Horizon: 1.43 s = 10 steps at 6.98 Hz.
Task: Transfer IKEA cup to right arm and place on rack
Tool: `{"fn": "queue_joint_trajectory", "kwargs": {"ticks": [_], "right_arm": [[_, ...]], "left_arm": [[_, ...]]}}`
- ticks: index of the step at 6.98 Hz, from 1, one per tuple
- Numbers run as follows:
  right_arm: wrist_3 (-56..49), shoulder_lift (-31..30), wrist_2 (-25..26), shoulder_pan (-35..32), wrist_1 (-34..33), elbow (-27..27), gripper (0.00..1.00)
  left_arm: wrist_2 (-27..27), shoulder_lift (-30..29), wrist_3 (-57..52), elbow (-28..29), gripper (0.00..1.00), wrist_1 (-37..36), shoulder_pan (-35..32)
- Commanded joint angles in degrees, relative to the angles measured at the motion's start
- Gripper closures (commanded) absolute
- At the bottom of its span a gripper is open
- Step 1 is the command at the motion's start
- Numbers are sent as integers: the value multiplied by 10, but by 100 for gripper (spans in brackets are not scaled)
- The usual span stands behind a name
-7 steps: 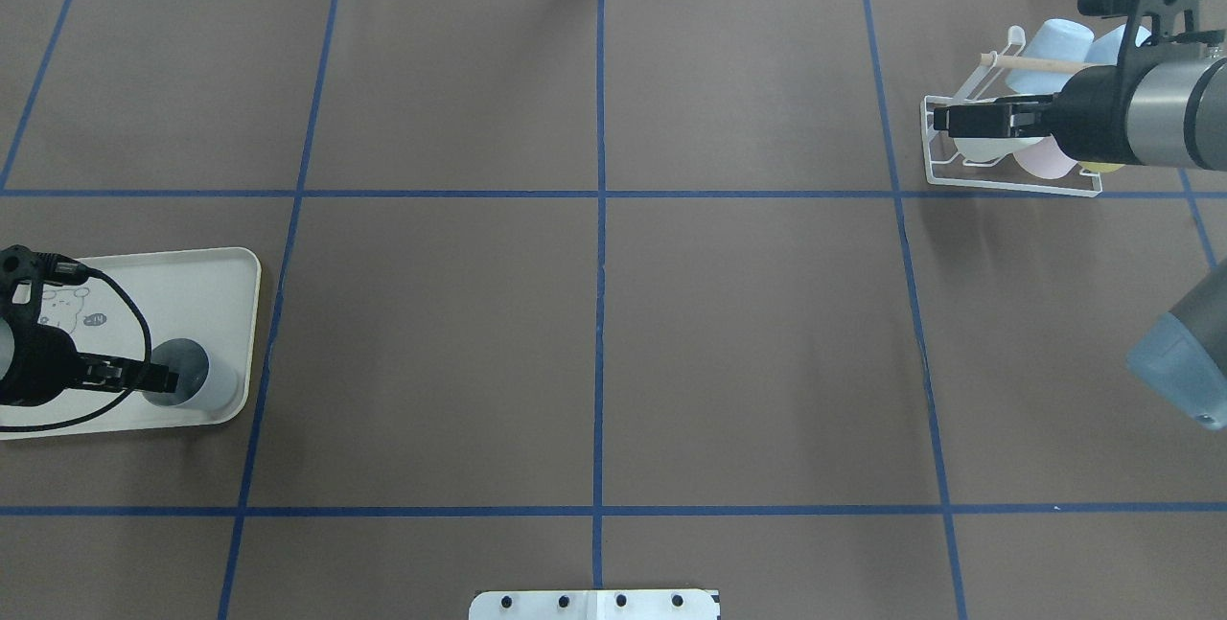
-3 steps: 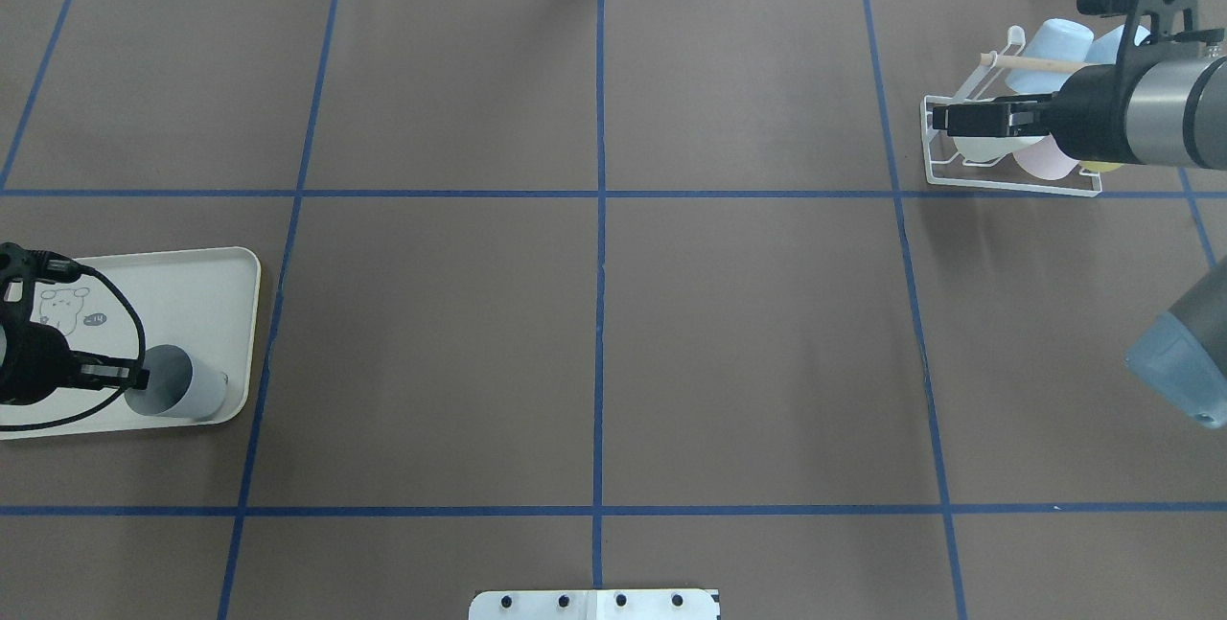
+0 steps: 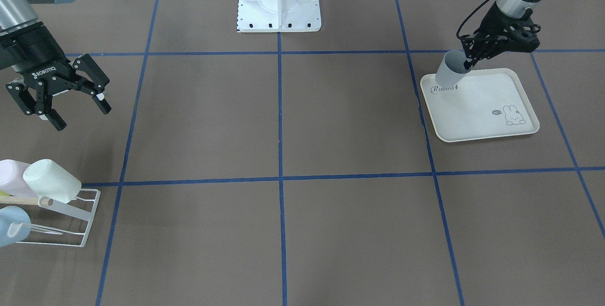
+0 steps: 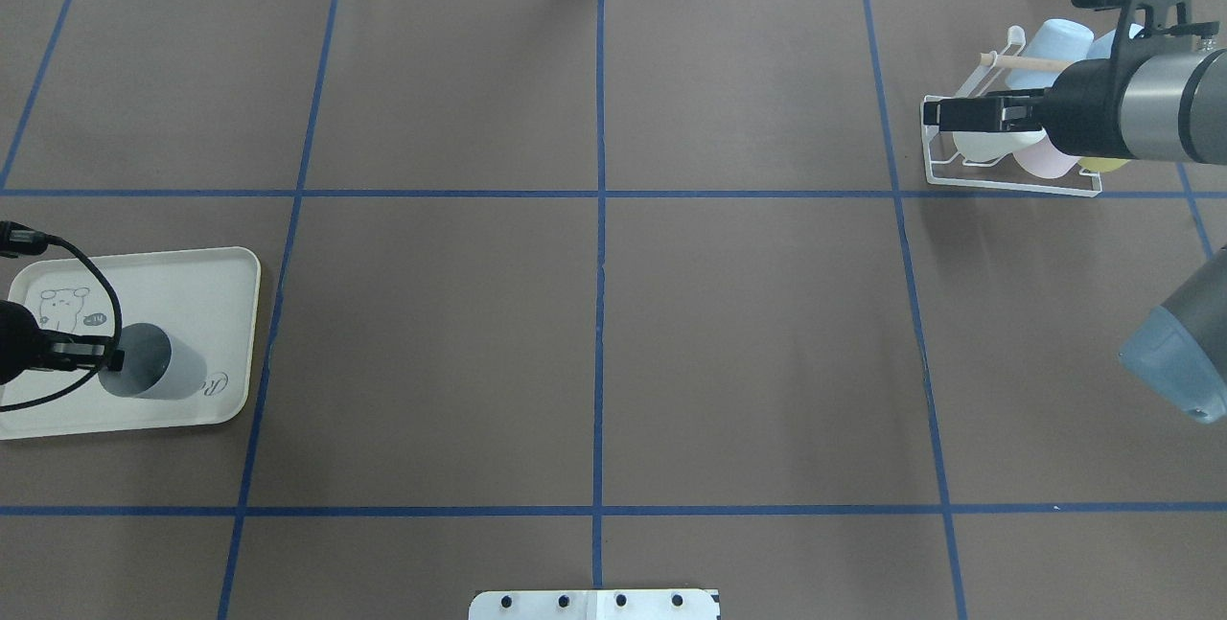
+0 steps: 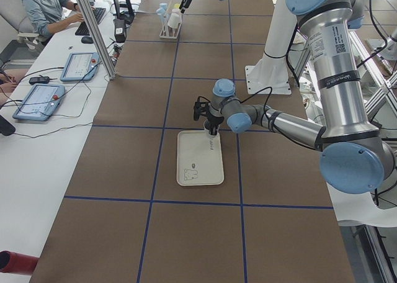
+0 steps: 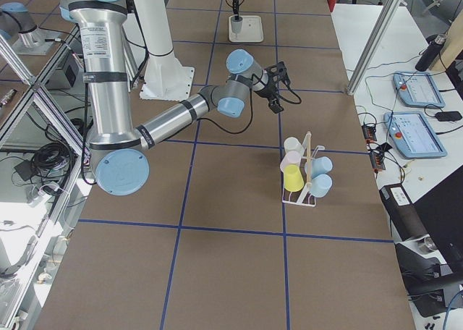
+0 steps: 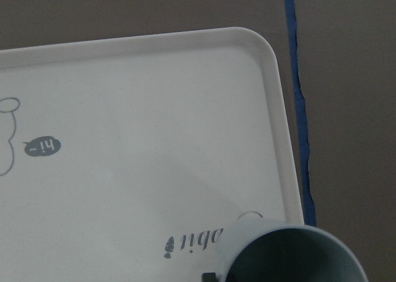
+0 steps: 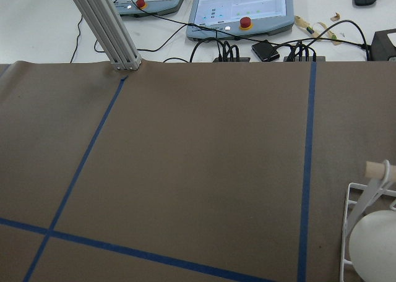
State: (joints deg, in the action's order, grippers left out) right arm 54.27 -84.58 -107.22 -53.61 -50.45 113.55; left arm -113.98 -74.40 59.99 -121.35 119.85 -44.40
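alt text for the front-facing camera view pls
The left gripper, at the view's upper right, pinches the rim of a tilted grey cup over a cream rabbit tray. At the left, the open right gripper hangs above the table near a white wire rack holding cups.

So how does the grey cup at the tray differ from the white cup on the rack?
The grey cup is held at its rim by the left jaws, tilted over the tray's corner; the white cup sits mouth-down on a rack prong, untouched. The grey one is darker; the white one is pale. Both are plain, handleless tumblers.
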Motion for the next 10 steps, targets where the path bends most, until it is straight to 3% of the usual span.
{"fn": "queue_joint_trajectory", "kwargs": {"ticks": [1, 4, 7, 10], "right_arm": [[22, 17, -2, 0, 0, 0, 0], [179, 95, 5, 36, 1, -13, 0], [325, 199, 69, 96, 17, -51, 0], [443, 201, 105, 130, 217, -116, 0]], "left_arm": [[10, -65, 12, -25, 100, -72, -75], [138, -185, 229, 10, 100, -74, -85], [192, -273, 449, 38, 100, -65, -53], [269, -287, 646, 46, 100, 80, 19]]}}
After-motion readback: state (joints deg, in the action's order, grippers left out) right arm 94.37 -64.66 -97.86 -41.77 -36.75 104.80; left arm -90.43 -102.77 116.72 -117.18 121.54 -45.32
